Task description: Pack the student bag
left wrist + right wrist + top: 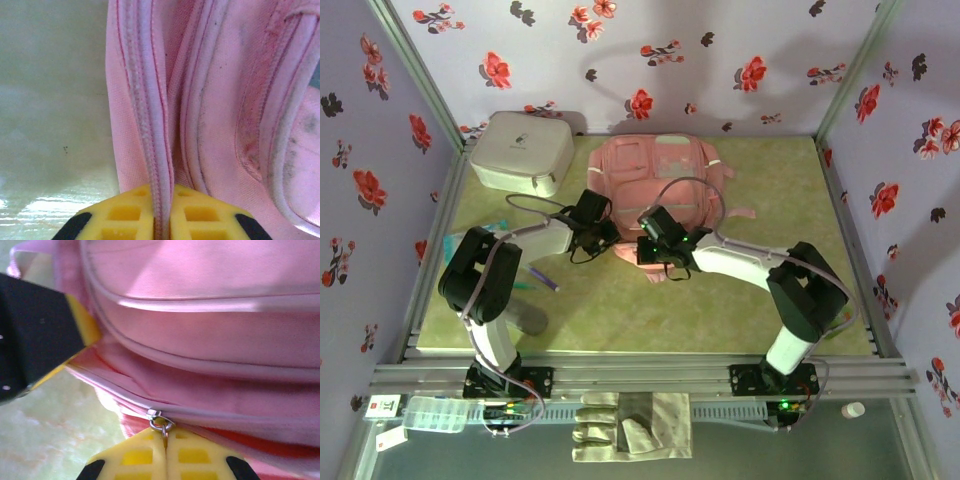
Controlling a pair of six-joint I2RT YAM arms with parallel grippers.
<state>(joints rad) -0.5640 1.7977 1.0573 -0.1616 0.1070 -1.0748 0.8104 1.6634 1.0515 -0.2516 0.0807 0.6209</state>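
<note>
- The bag (665, 175) lies flat at the back middle of the table (720, 310), its pale front pockets facing up and its near edge pointing toward my bases
- A pink strap (740, 212) trails off its right side onto the mat
- My left pincer (161, 212) is clamped on the bag: the yellow pads meet around a piped seam (150, 125) that runs straight up between them, with pink cloth to the right and bare table to the left
- From above, that left pincer (608, 238) sits at the bag's near left corner
- My right pincer (166, 442) is pressed tight on the zip pull (160, 424), whose small metal ring is nipped between the pads where the zip line ends
- From above, the right pincer (645, 255) is at the bag's near edge, just beside the left one; my right wrist camera catches a black and yellow finger (40, 330) of the left pincer against the cloth
- A white-grey case (520, 150) rests at the back left, near the bag but apart from it
- A purple pen (542, 278) lies on the mat by my left arm
- A pale glove (625, 425) lies in front of the rail between my bases, and a clear box (435, 415) sits at the near left
</note>
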